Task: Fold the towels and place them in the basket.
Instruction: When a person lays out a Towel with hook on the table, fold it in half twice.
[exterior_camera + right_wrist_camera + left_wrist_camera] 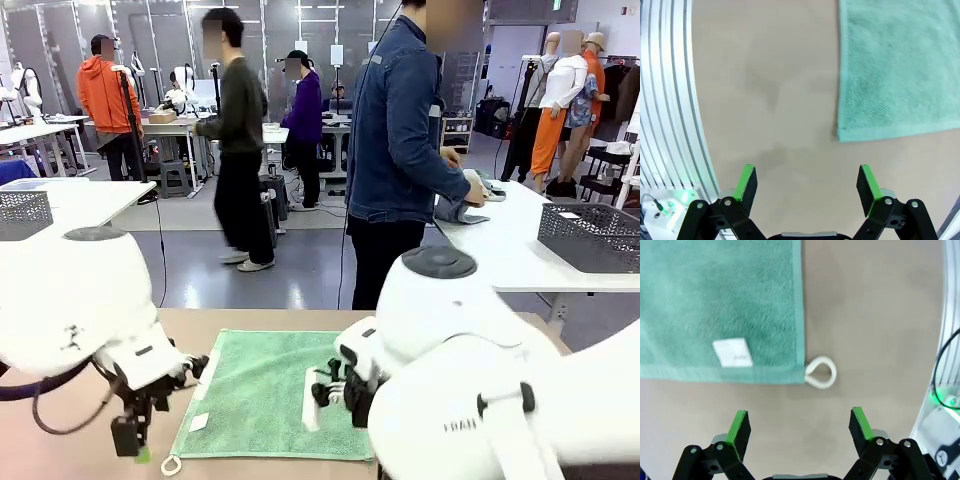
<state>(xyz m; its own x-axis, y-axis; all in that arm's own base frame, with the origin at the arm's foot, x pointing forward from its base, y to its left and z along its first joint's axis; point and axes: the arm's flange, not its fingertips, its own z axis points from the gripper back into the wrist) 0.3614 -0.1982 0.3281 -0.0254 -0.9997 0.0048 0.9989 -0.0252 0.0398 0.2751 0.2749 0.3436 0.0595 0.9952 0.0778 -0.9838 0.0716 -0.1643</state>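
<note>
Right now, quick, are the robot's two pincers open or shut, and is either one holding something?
Left pincer: open, holding nothing, beside the green towel.
Right pincer: open, holding nothing.

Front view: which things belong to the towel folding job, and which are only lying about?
For the job: mint green towel, flat on the brown table; left gripper, open; right gripper, open.
Lying about: dark basket on the far right table; second basket on the far left table.

The tan table (250, 320) bears one mint green towel (260, 395), spread flat, apparently in a single layer.
</note>
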